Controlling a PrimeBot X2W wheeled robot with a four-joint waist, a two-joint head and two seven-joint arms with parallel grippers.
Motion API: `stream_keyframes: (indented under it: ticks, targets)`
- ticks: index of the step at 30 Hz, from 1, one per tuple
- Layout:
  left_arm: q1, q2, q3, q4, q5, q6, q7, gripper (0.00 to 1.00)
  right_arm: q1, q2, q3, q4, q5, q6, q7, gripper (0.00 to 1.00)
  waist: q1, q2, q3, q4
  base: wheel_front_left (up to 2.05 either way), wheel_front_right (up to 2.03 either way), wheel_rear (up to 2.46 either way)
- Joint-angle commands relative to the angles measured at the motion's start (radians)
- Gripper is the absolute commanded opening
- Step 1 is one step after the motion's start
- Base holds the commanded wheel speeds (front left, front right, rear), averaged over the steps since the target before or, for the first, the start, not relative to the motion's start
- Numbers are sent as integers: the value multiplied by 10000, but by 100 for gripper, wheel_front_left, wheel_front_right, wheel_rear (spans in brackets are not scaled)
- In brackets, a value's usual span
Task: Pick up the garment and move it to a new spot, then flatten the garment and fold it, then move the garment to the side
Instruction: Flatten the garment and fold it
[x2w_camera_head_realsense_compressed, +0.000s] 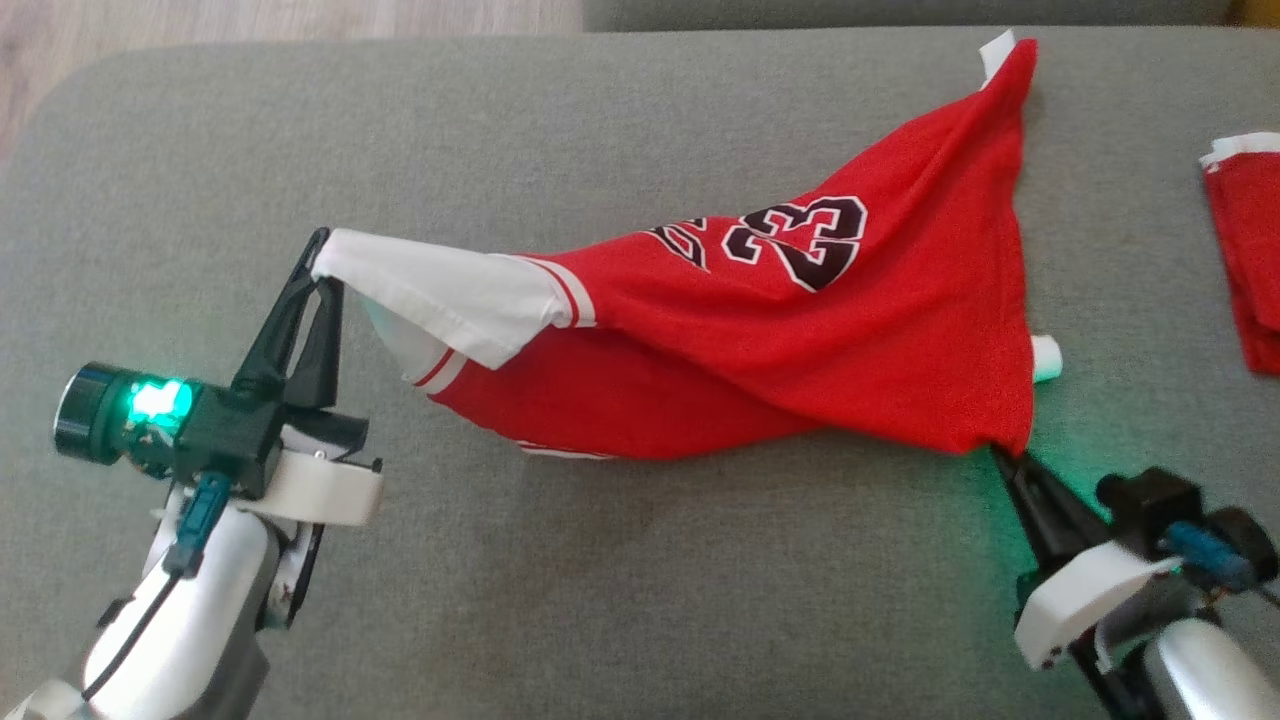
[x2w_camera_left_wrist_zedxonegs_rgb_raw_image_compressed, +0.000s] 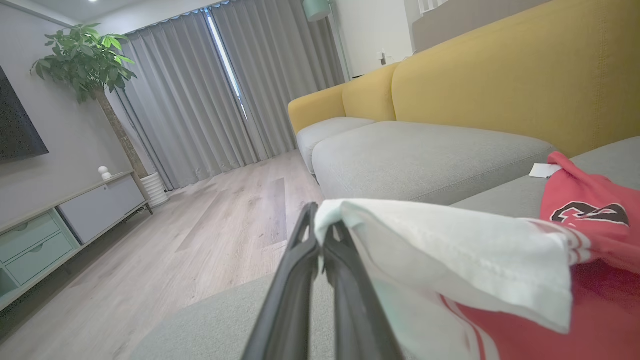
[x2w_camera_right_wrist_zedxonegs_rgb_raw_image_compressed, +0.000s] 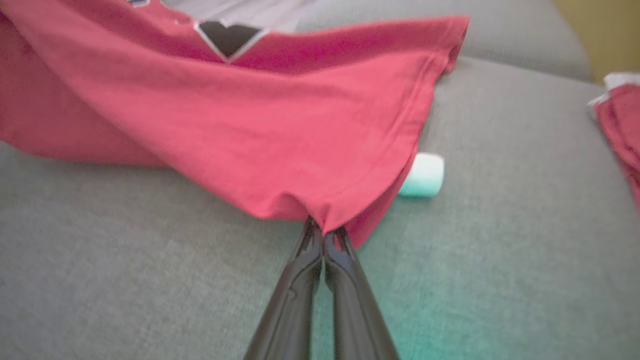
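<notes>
Jersey first: you have the red basketball jersey (x2w_camera_head_realsense_compressed: 800, 340) with the number 23 stretched across the middle of the grey sofa seat (x2w_camera_head_realsense_compressed: 600, 580), running from centre left to the right of the head view. Your left end effector (x2w_camera_head_realsense_compressed: 322, 262), at the left of that frame, is pressed together on the tip of the white sleeve (x2w_camera_head_realsense_compressed: 450, 290), which is lifted off the cushion. Your right end effector (x2w_camera_head_realsense_compressed: 1000, 455), at lower right, is pinching the jersey's red hem corner; the right wrist view shows both fingers closed on the fabric fold. Just beside that corner a small pale cylinder (x2w_camera_head_realsense_compressed: 1045, 358) pokes out from under the hem. A second red garment (x2w_camera_head_realsense_compressed: 1245, 260) lies at the right edge, well apart from the jersey
</notes>
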Motion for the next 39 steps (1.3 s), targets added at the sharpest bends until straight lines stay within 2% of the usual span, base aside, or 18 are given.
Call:
stream_keyframes:
  ticks: [1, 5, 11, 15, 20, 26, 27, 31, 35, 39]
  targets:
    - [-297, 423, 537, -208, -80, 84, -115, 0, -63, -241, -33, -556, 91, 67, -230, 0, -1, 0, -162, -119, 0, 0, 0]
    - [-190, 752, 655, -125, -21, 69, -208, 0, -315, -142, -635, -1663, 913, 67, -356, 0, -1, 0, -685, -374, 0, 0, 0]
    - [-726, 1526, 718, -441, 363, -203, -172, 0, -1535, -733, -1688, -3391, 1430, 67, 150, 0, -1, 0, -1628, -586, 0, 0, 0]
    - [-1675, 1953, 778, -844, 592, -574, -128, 0, -2626, -1141, -2494, -3814, 1421, 67, 503, 0, -1, 0, -2092, -471, 0, 0, 0]
    - [-3308, 2322, 966, -1246, 779, -1010, 128, 0, -3982, -1699, -2873, -3934, 1626, 67, 1128, 0, -1, 0, -2301, -322, 0, 0, 0]
    - [-5571, 2271, 696, -735, 813, -2039, 586, 0, -5721, -2067, -2472, -2985, 2201, 67, 2044, 0, -1, 0, -2069, -230, 0, 0, 0]
    - [-5571, 2271, 696, -735, 813, -2039, 586, 0, -5721, -2067, -2472, -2985, 2201, 67, 2044, 0, -1, 0, -2069, -230, 0, 0, 0]
    - [-7093, 2079, 351, 433, 667, -2721, 999, 0, -7241, -2044, -1586, -1818, 2511, 67, 2476, 0, -1, 0, -1255, -271, 0, 0, 0]
    - [-8662, 1847, -36, 2019, 528, -3011, 1088, 0, -8990, -1821, -668, -464, 2375, 67, 2376, 0, -1, 0, -74, -266, 0, 0, 0]
    - [-10513, 1529, 49, 3415, 426, -3068, 276, 0, -10808, -1364, -538, 829, 1930, 67, 1386, 0, -1, 0, 1047, -261, 0, 0, 0]
